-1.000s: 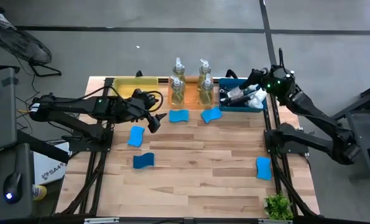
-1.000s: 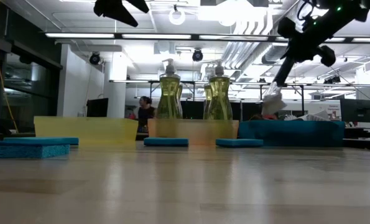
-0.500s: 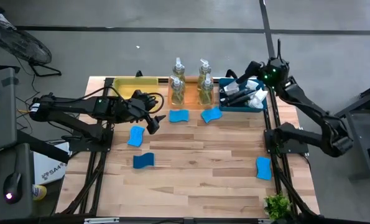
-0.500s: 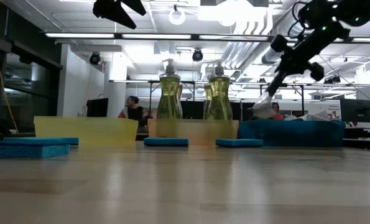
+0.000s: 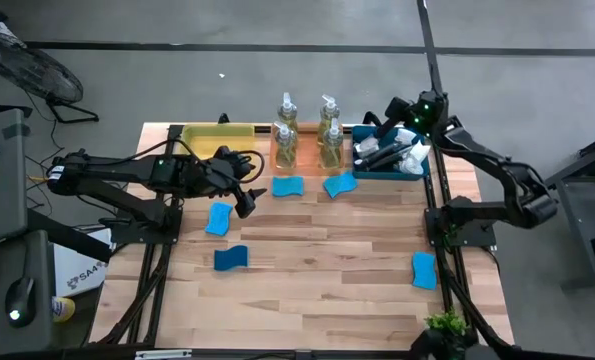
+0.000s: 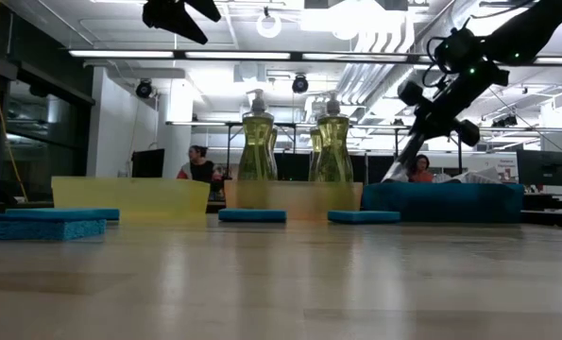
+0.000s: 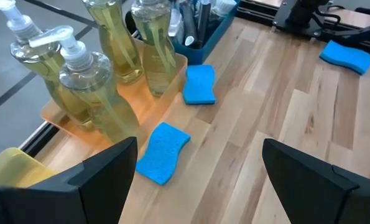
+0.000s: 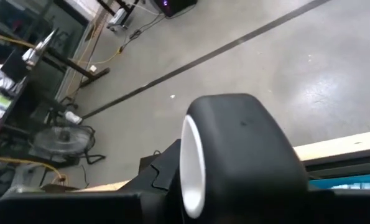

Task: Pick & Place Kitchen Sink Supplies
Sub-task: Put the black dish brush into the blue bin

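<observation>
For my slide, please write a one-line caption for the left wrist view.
Open left hand above two blue sponges beside four soap bottles on an orange tray.

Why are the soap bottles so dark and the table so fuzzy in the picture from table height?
Low view: bright ceiling lights behind backlight the soap bottles; the near table is out of focus. High view: even light, bottles clear.

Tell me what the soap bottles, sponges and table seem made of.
Soap bottles: clear glossy plastic, likely; yellowish liquid shows through.
Sponges: soft matte blue foam, it seems, with wavy edges.
Table: light wood planks with visible grain, smooth finish.
</observation>
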Available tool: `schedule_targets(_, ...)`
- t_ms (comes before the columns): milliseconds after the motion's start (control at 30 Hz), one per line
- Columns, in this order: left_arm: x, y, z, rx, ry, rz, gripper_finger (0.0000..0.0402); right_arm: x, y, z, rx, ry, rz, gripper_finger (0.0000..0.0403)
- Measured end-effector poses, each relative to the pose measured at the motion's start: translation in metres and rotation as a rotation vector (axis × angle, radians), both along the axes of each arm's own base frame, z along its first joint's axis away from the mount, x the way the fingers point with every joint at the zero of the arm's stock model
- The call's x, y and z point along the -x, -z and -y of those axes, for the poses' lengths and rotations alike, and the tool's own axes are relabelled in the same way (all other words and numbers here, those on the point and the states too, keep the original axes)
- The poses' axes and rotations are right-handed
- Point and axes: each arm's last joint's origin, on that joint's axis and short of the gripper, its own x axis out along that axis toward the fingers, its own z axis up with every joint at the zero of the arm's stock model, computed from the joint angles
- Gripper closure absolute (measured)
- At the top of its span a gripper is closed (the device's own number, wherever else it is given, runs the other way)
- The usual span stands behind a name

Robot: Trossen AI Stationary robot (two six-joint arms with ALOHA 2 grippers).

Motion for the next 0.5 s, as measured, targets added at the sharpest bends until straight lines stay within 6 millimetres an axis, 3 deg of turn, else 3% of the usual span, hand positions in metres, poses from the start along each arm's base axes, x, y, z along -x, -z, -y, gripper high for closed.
schedule_targets(500, 0.0, 0.0, 0.001, 0.011, 0.016, -0.001, 0.0062, 0.005, 0.011, -0.003, -0.145, 0.181, 0.025, 0.0305)
